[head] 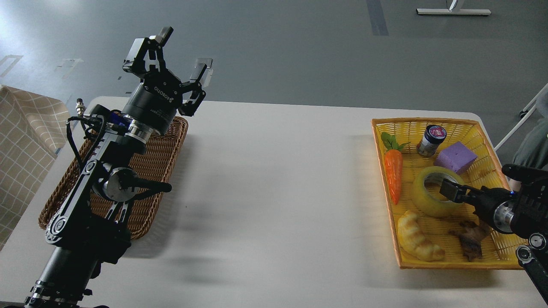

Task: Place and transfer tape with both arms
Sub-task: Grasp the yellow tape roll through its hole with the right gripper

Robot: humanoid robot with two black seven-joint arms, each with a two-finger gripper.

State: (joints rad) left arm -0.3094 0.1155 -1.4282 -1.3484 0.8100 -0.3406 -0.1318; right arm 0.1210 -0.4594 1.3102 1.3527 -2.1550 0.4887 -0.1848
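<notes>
Tape [435,191] lies in the yellow basket [428,262], at 12 o'clock from the croissant toy [416,238]. Right gripper [450,191] reaches its rim; closure cannot be told. Left gripper [182,55] waits, fingers spread. A grasp seems best squared across the wall.

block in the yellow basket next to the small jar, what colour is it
Purple foam-like block, clearest in the head view.

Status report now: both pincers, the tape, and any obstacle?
Left pincer open, raised above brown basket. Right pincer at the tape in yellow basket, grip unclear. Croissant toy and carrot close beside tape.
</notes>
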